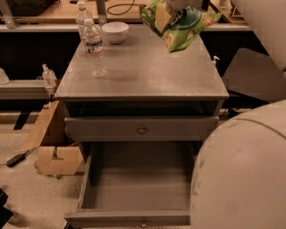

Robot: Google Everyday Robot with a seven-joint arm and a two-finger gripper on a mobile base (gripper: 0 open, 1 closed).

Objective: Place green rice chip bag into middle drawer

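My gripper [169, 13] is up at the top edge of the view, above the back right part of the grey cabinet's top [147, 71], and most of it is cut off by the frame. My fingers [161, 18] are closed on the green rice chip bag [190, 27]. One tan pad presses against the bag's left side, and the other finger is hidden behind the pouch. The bag hangs crumpled and tilted in my grip, clear of the tabletop and touching nothing else, with its lower corner pointing down toward the surface. The middle drawer [138, 185] is pulled well out at the bottom of the cabinet, and its bare grey floor is in plain view. The upper drawer front [111, 129] above it is closed, with its round knob [142, 130] at its centre. On the left of the top stands a water bottle [94, 47], with a second bottle [82, 13] behind it and a white bowl [115, 31] near the back edge, all well apart from the bag. A cardboard box [58, 159] sits on the floor to the cabinet's left. My pale body [243, 174] fills the lower right corner.
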